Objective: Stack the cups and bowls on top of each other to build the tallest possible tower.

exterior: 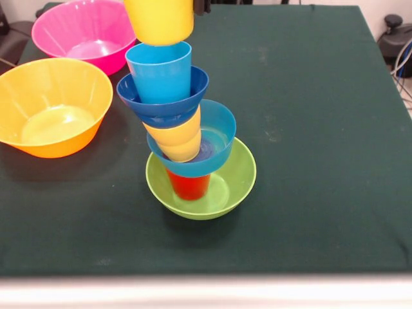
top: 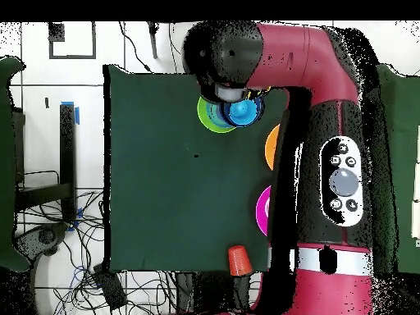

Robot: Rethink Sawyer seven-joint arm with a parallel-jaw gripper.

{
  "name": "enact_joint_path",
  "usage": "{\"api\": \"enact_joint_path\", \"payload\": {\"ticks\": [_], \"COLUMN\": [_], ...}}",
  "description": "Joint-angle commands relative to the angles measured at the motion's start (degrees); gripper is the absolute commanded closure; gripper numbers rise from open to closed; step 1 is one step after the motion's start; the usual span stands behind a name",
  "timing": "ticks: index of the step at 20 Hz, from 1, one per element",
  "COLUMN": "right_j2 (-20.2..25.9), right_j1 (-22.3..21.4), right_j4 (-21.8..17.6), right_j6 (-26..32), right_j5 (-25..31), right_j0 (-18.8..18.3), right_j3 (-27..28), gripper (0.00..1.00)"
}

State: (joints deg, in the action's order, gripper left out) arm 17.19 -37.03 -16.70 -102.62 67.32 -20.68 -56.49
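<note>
Green bowl holds red cup (tower leaning above).

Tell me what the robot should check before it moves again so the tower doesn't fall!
1. Tower straight: not ok, it leans toward the pink bowl.
2. Green bowl flat on the table: ok.
3. Top yellow cup seated on the light blue cup: cannot tell, it is cut off.
4. Spare pieces clear of the tower: ok, the yellow-orange bowl and the orange cup stand apart.
5. Gripper's hold: cannot tell, the arm hides it.
</note>
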Motion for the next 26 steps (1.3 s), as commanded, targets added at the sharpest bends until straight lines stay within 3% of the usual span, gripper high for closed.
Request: {"api": "enact_joint_path", "payload": {"ticks": [1,8,13,26], "right_j2": [4.1,4.6,4.0,4.2], "right_j1": [3.5,4.4,2.6,1.5], "right_j4": [-4.2,-4.4,-4.4,-4.7], "right_j6": [17.6,18.2,18.8,20.5], "right_j5": [7.7,9.1,9.2,9.7], "right_j0": [-0.2,-0.4,-0.8,-1.8], "right_j3": [1.4,3.3,0.1,-1.6], "gripper": [1.00,1.00,1.00,1.00]}}
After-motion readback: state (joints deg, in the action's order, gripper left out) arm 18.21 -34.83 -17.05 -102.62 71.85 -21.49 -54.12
